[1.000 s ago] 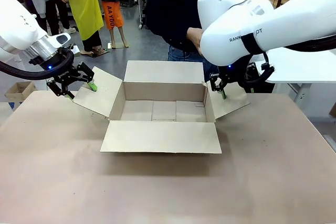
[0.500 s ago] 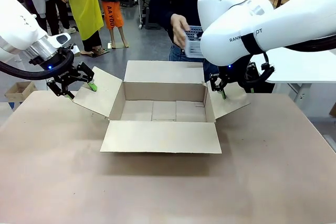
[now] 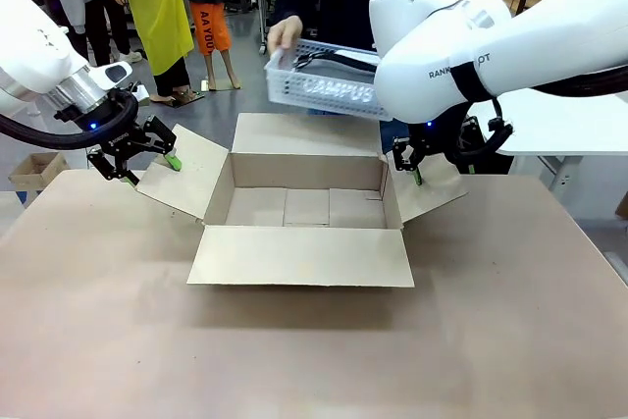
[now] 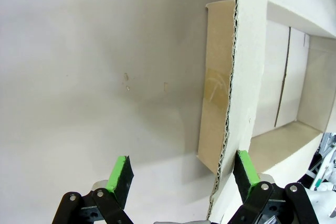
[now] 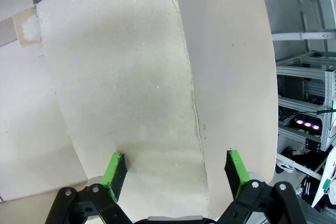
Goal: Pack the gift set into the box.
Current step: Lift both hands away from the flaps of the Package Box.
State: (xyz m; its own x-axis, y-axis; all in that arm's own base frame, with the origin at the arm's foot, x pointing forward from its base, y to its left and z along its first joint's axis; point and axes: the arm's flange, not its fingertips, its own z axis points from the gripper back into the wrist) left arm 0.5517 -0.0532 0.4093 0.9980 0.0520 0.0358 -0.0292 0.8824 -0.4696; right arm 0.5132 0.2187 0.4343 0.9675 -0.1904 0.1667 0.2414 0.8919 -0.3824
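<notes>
Presently, the box (image 3: 306,205) stands open at the centre of the table (image 3: 294,360), four flaps splayed, with the gift set (image 3: 324,80), a white basket bearing a "CAMPUS" pouch (image 3: 340,91), held aloft at its 12 o'clock by the person's hand (image 3: 284,34). At the box's 10 o'clock the left gripper (image 4: 184,169) has its jaws spread astride the left flap (image 3: 183,183), clasping nothing. At 2 o'clock the right gripper (image 5: 176,166) is likewise spread over the right flap (image 3: 434,193), seemingly just clear of it.

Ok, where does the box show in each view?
Front: box mid-table, open.
Left wrist: box at right, left flap edge inside the open left tool.
Right wrist: right flap, left and centre, above the open right tool.
Shared landmark: the table beneath it.
</notes>
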